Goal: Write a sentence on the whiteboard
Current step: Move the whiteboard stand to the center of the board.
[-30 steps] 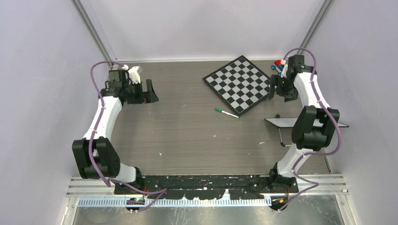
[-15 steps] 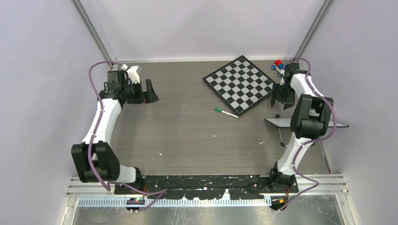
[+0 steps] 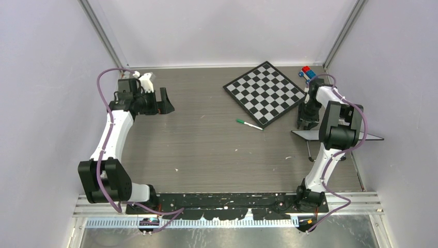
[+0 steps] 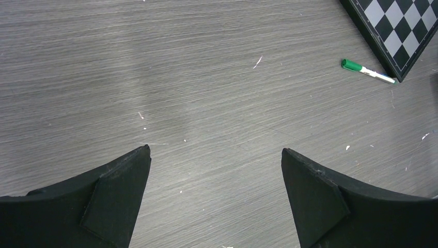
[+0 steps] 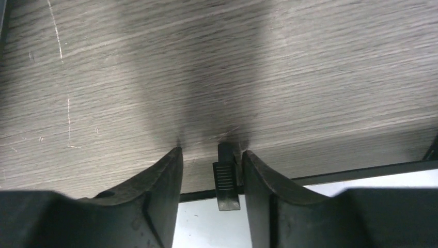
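The whiteboard [image 3: 307, 134] lies at the right of the table, its middle hidden under my right arm. My right gripper [image 3: 306, 122] points down at the board's far edge. In the right wrist view the gripper [image 5: 212, 152] is open, its jaws astride the board's dark edge. A small black foot [image 5: 226, 178] sits between them, against the right finger. The white surface [image 5: 206, 222] shows no green sentence. A green-capped marker [image 3: 249, 124] lies loose mid-table, also in the left wrist view [image 4: 368, 71]. My left gripper [image 3: 164, 102] is open and empty at the far left [image 4: 216, 152].
A black-and-white chessboard [image 3: 264, 93] [image 4: 397, 26] lies at the back, its corner near the marker. A small red and blue toy [image 3: 306, 72] sits at the back right corner. A thin black leg [image 3: 310, 152] sticks out from the whiteboard's near side.
My right gripper has come down and toward the near side, from beside the chessboard's right corner to the whiteboard's far edge. The left arm has not moved.
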`<state>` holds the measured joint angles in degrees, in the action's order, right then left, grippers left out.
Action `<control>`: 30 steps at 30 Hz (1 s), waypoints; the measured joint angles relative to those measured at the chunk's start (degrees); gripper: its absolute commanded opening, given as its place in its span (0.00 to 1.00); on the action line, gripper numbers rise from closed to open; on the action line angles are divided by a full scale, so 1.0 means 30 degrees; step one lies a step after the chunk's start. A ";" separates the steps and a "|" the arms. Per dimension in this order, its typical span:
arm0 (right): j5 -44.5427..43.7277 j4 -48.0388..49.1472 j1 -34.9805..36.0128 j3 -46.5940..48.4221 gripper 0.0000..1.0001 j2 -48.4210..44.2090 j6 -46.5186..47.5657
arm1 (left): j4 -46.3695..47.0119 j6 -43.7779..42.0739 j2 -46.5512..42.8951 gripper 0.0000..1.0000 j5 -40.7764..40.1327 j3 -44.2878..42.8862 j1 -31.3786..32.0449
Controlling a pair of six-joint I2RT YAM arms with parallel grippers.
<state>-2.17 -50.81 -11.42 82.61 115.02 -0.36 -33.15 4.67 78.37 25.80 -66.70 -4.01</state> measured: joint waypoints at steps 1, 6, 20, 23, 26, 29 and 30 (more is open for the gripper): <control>0.0080 -0.0007 0.0000 0.0000 0.41 0.0000 -0.0007 | 0.0000 0.0022 -0.0007 1.00 0.0000 0.0000 0.0000; 0.0495 -0.0233 -0.0007 -0.0007 0.16 0.0036 0.0138 | 0.0000 0.0153 -0.0029 1.00 0.0000 0.0000 0.0000; 0.1078 -0.0656 0.2018 -0.1829 0.00 -0.1100 0.2033 | 0.0044 0.0299 -0.0138 1.00 -0.0022 0.0007 0.0000; 0.1319 -0.0729 0.3038 -0.2543 0.00 -0.1661 0.2470 | 0.0044 0.0306 -0.0138 1.00 -0.0022 0.0007 0.0000; 0.1428 -0.0823 0.4065 -0.3213 0.00 -0.2477 0.2761 | 0.0058 0.0306 -0.0138 1.00 -0.0029 0.0015 0.0000; 0.1479 -0.0984 0.5348 -0.3504 0.00 -0.3031 0.2965 | 0.0051 0.0328 -0.0138 1.00 -0.0029 0.0015 0.0000; 0.1494 -0.1020 0.5858 -0.3512 0.00 -0.3118 0.3002 | 0.0051 0.0342 -0.0138 1.00 -0.0029 0.0015 0.0000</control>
<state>2.31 -53.87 6.15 72.07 105.67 8.64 -32.99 5.69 77.95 25.71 -66.65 -4.01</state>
